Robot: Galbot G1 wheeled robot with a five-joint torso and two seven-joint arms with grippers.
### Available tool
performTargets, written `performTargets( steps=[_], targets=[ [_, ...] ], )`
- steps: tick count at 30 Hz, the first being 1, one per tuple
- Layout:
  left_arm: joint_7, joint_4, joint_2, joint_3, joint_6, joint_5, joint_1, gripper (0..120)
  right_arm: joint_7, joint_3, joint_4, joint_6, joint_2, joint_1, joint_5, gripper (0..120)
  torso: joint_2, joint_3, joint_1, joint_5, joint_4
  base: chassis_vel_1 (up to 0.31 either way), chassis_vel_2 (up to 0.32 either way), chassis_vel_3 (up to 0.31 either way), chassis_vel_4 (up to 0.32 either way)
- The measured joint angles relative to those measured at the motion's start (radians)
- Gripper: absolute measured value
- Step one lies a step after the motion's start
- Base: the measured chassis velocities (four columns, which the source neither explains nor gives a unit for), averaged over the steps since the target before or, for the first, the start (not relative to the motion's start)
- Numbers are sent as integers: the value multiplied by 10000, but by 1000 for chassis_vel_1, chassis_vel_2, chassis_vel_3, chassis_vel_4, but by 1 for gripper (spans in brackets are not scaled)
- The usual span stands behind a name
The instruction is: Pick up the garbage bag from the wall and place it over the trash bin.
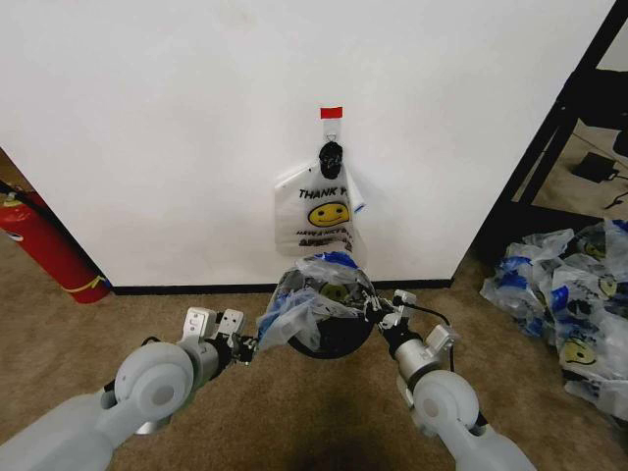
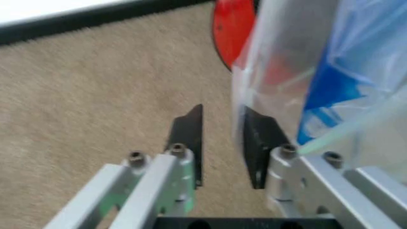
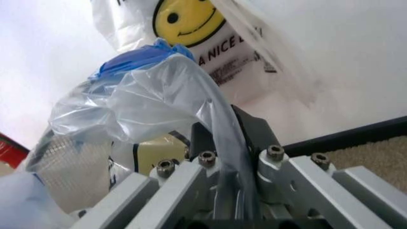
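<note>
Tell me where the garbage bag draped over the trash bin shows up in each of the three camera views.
Head view: the garbage bag sits at centre, over the trash bin, between both grippers, below another bag hanging on the wall.
Left wrist view: it hangs beside the open left gripper, untouched between the fingers.
Right wrist view: it runs into the right gripper, which pinches it.
Shared landmark: the bag's blue trim.

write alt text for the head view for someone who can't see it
A garbage bag is draped over the trash bin at the foot of the wall, with the left gripper and right gripper at its two sides. Another smiley-face bag hangs on a red-taped hook above.
</note>
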Motion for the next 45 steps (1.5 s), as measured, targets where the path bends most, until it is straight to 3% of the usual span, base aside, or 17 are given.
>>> performTargets(
  steps=[8,10,15,18,22,26,28,32,40,45],
  targets=[
    [-111,-903,332,-459,30,303,-418,53,23,90,-281,80,65,-25,-273,1,0,1,0,4,-2,0,0,0,0],
    [-106,-915,341,-461,30,308,-422,53,26,95,-289,81,66,-24,-275,1,0,1,0,3,-1,0,0,0,0],
    [-214,-1422,589,-687,28,509,-563,78,59,172,-453,95,44,59,-311,1,0,1,1,0,-1,0,0,0,0],
    [-231,-1432,641,-714,26,626,-740,85,58,171,-476,104,24,58,-396,1,0,1,1,1,0,0,0,0,0],
    [385,-1362,732,-551,-324,672,-1495,99,52,129,-488,110,6,42,-552,1,0,1,2,0,-4,0,0,0,0],
    [1217,-1416,882,-214,-539,679,-1949,100,56,52,-564,109,12,89,-598,1,0,1,2,0,-6,0,0,0,0],
    [1811,-1528,934,168,-555,689,-2354,100,58,-88,-657,89,16,209,-625,1,0,1,1,5,6,0,0,0,0],
    [2847,-1174,796,1210,-322,952,-3571,98,57,-169,-677,56,15,229,-658,1,0,1,1,0,0,0,0,0,0],
    [4611,415,184,4213,7,546,-6941,97,54,-166,-514,3,-86,104,-734,1,0,1,2,2,-4,0,0,0,0],
    [5335,1047,36,5047,17,1414,-7658,96,50,-163,-472,-13,-132,101,-734,1,0,2,1,0,0,0,0,0,0]
  ],
)
